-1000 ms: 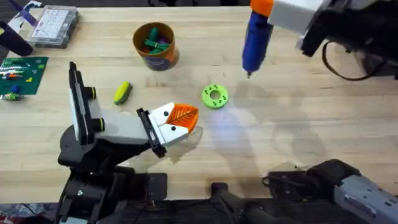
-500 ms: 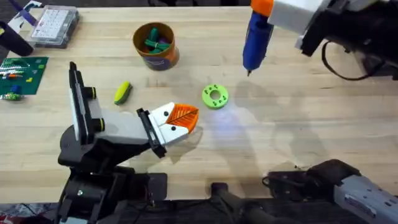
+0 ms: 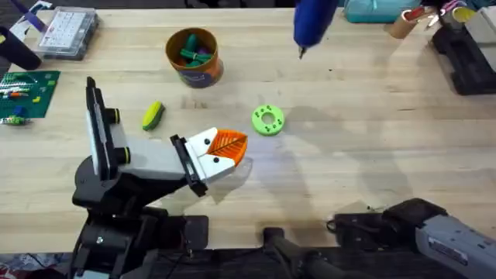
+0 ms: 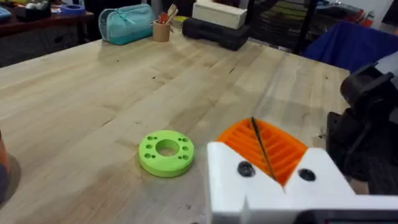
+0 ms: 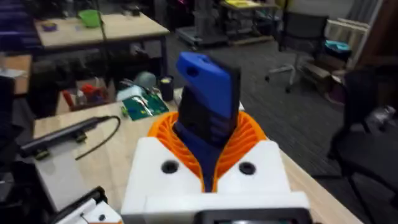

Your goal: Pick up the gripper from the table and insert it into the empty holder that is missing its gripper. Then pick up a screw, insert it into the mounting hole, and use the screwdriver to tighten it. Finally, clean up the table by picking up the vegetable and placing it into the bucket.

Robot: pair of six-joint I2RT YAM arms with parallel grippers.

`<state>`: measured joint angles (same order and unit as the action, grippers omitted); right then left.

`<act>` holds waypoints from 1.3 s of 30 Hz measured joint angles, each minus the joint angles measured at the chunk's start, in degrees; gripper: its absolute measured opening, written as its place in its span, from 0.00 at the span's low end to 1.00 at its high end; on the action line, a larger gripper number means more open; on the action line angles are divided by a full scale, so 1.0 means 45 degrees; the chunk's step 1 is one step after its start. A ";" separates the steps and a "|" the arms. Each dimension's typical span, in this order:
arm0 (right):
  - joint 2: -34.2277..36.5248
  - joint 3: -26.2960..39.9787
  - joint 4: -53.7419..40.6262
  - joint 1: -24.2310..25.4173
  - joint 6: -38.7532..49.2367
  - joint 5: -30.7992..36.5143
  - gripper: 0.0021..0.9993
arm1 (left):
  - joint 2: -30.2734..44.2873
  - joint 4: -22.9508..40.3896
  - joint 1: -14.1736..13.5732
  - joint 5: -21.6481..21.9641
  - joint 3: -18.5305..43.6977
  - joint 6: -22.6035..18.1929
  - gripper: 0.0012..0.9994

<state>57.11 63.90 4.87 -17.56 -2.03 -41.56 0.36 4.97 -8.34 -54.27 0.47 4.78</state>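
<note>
On the large light wooden tabletop (image 3: 372, 132), at the near left, stands the black-based left arm with its white blocky wrist body and black bracket plate (image 3: 155, 159). At its tip the left gripper (image 4: 267, 158) shows ribbed orange pads (image 3: 228, 144) pressed flat together, with nothing caught between them. Beside the wrist body, toward the far side, lies the small oblong yellow and green toy vegetable (image 3: 153, 115), apart from it. Farther back sits the small round orange-brown tub (image 3: 193, 56) with a dark blue band low on its side, green toys standing inside it. Right of the vegetable and just beyond the orange pads, a lime-green ring (image 3: 268, 121) with small holes lies flat on the wood; the left wrist view shows it near the pads but not touching them. At the far edge, right of the tub, the thick blue cylindrical electric screwdriver (image 3: 312, 21) hangs above the table with its thin metal bit pointing down, clear of the surface. In the right wrist view the right gripper (image 5: 208, 146) clamps its orange ribbed pads on the blue body of the screwdriver, which stands up between them.
</note>
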 joint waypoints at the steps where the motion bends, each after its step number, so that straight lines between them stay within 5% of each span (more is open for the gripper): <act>1: 0.0182 0.0200 0.0179 0.0000 -0.0164 -0.0222 0.05 | 0.0000 0.0000 0.0000 0.0002 0.0000 0.0000 0.02; 9: 0.1675 0.1552 0.0951 -0.0476 -0.1365 -0.1660 0.05 | 0.0000 0.0000 0.0000 0.0001 0.0002 0.0000 0.02; 26: 0.2933 0.2433 0.2966 -0.4327 -0.2246 -0.2278 0.05 | 0.0000 0.0002 0.0000 -0.0002 0.0000 0.0000 0.02; 39: 0.2940 0.2457 0.3861 -0.4789 -0.2315 -0.2326 0.05 | 0.0000 0.0002 0.0000 -0.0002 0.0000 0.0000 0.02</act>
<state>70.35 74.96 22.24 -39.11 -12.45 -52.03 0.36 4.98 -8.34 -54.28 0.47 4.78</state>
